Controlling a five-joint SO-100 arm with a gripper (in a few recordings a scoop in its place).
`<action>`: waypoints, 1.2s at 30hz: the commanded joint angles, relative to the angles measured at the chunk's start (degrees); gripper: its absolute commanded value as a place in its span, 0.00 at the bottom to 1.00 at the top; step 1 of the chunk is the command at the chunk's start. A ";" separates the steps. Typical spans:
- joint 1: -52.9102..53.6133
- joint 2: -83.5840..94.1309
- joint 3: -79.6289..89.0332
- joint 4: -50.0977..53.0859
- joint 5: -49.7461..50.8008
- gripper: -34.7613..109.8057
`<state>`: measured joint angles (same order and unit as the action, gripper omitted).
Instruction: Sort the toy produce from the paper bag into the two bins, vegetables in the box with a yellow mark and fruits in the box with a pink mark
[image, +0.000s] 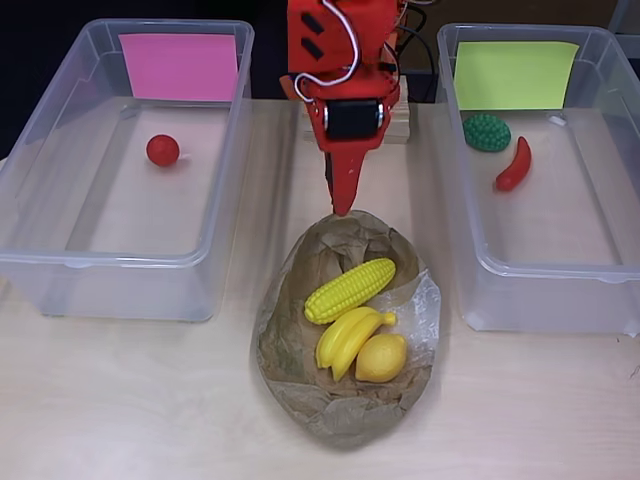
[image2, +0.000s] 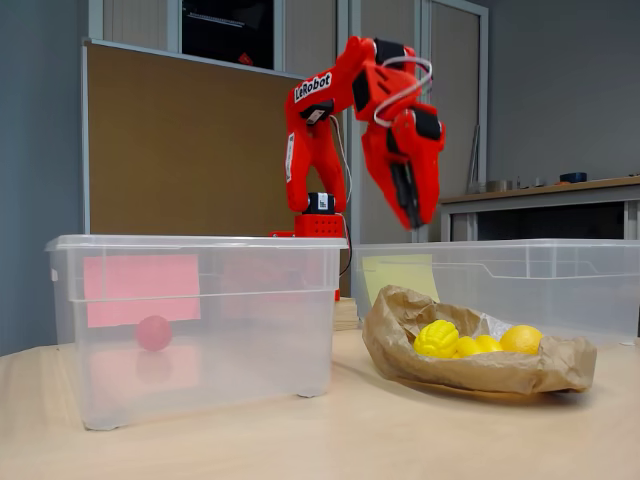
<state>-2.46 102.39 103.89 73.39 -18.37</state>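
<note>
Tool (image: 343, 205) seemingly closed above bag (image: 300, 270).

A big brown board (image2: 190, 150) stands behind the table (image2: 320, 440). The table is light wood with a smooth top. To the left of the board is a grey-blue wall (image2: 40, 150). Above the board is a dark window (image2: 227, 30) in a pale frame. To the right of the board are tall grey panels (image2: 455, 100), and further right a wooden counter (image2: 545, 190) with small things on it. The light is soft and even.
</note>
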 joint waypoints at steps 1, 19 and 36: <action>0.62 -3.25 1.67 -3.60 -2.64 0.33; -1.49 -18.98 6.33 -12.66 -1.93 0.44; -5.45 -31.11 -1.67 -17.05 3.25 0.33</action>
<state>-6.68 71.28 103.36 56.78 -15.73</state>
